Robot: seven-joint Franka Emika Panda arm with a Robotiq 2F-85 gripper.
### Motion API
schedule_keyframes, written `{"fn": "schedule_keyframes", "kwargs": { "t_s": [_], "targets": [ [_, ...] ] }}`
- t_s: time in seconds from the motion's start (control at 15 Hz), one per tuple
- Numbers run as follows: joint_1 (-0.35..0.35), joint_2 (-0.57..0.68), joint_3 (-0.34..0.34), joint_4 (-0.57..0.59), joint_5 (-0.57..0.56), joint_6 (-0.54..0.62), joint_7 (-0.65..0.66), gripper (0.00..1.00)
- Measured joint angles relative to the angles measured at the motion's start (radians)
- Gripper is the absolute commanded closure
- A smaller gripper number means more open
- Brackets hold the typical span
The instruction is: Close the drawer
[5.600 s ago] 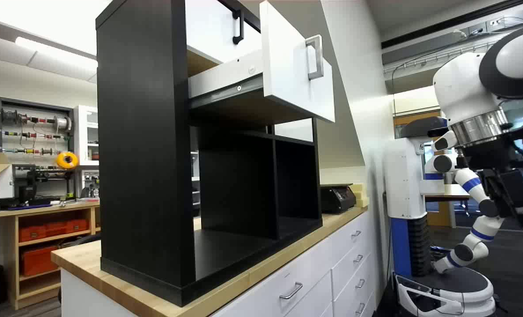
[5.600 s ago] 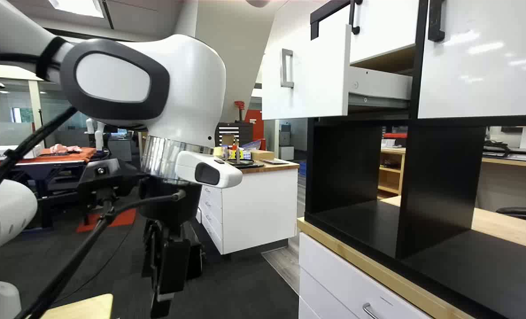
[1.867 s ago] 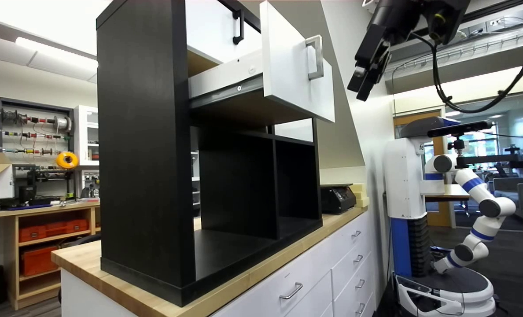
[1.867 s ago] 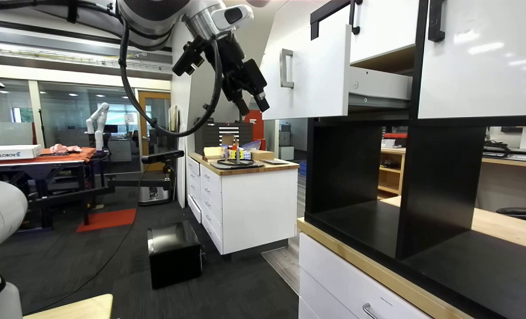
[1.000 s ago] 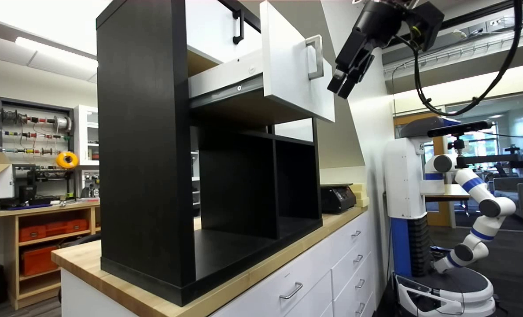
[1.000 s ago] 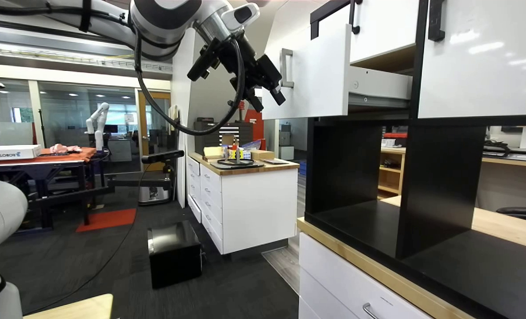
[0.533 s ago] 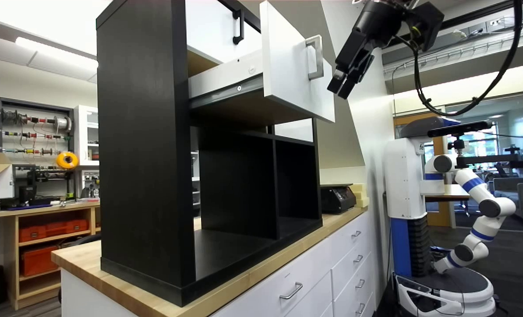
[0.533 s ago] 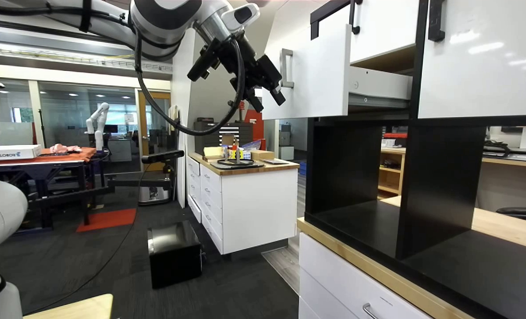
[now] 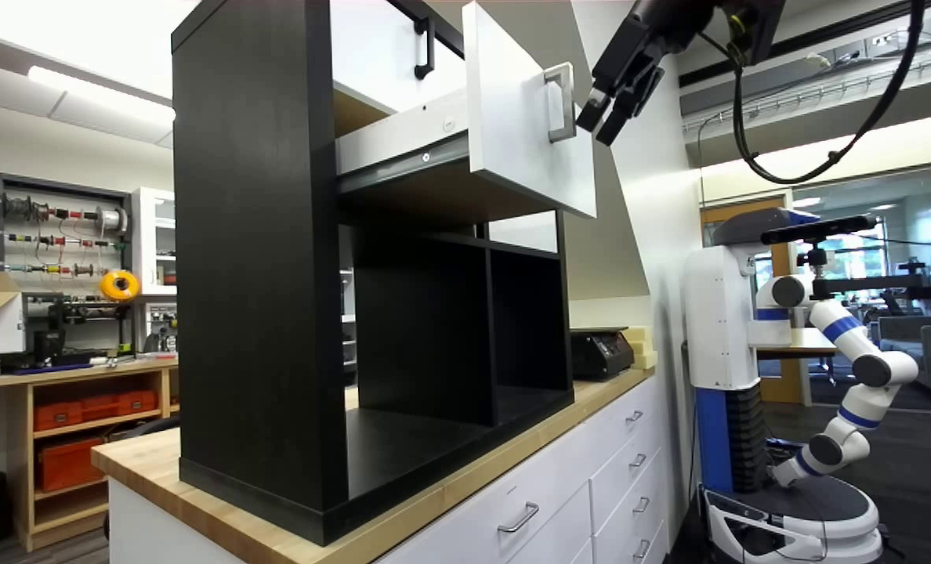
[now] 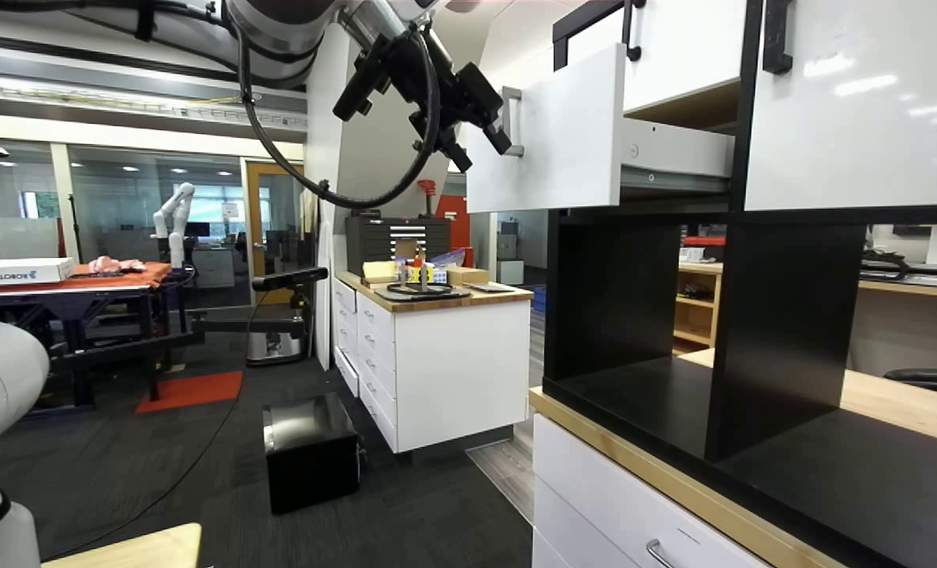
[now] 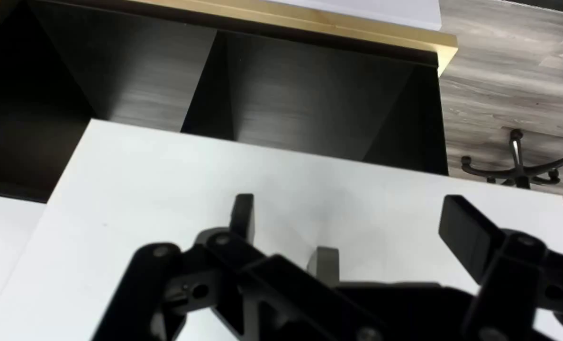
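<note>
Wrist view: spread claw (image 11: pixel 350 222) faces the open drawer (image 11: pixel 281 192).

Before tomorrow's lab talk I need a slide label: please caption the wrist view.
Open gripper facing the white front of the pulled-out drawer, with black shelf compartments past its edge.

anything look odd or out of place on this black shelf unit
One mismatch: the white flat-fronted drawer, pulled out of the black cube-shelf unit, wears a silver metal handle, whereas the glossy white front beside it has a black bar handle. No spill or damage shows.
</note>
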Motion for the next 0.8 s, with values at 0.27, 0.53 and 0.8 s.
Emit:
{"fn": "schedule_keyframes", "kwargs": {
  "t_s": [0.27,0.53,0.8],
  "targets": [
    [-0.009,0.005,-0.002,0.042,-0.006,0.037,0.000,0.00],
    [-0.027,0.042,-0.014,0.044,-0.007,0.148,0.003,0.00],
    [-0.040,0.102,-0.027,0.044,-0.007,0.257,0.005,0.33]
  ]
}}
